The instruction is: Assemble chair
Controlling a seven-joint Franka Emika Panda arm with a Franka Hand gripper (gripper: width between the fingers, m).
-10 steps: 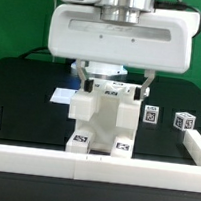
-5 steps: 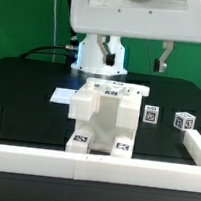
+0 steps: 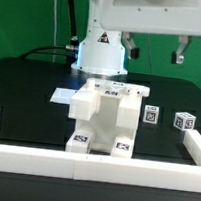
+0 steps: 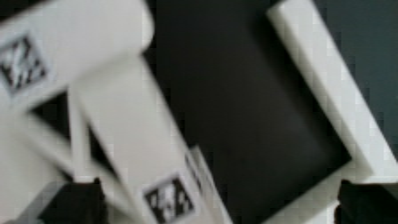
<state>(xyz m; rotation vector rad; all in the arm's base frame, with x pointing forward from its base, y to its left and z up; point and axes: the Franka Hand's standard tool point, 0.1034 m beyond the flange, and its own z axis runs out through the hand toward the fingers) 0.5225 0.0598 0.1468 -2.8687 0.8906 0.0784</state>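
The chunky matte white plastic chair assembly (image 3: 107,117) stood in the middle of the frame on the black table (image 3: 29,91), just behind the low white front wall (image 3: 92,166). Its square black-and-white tags faced the camera. A small white tagged block (image 3: 150,115) sat just beside it on the exterior view's right, and a second tagged cube (image 3: 184,121) sat farther right. The large white gripper (image 3: 151,56) hung at the upper right of the frame, above the chair, its fingers spread wide and holding nothing.

Exterior level and close, wrist looking down, chair (image 3: 107,114) shared
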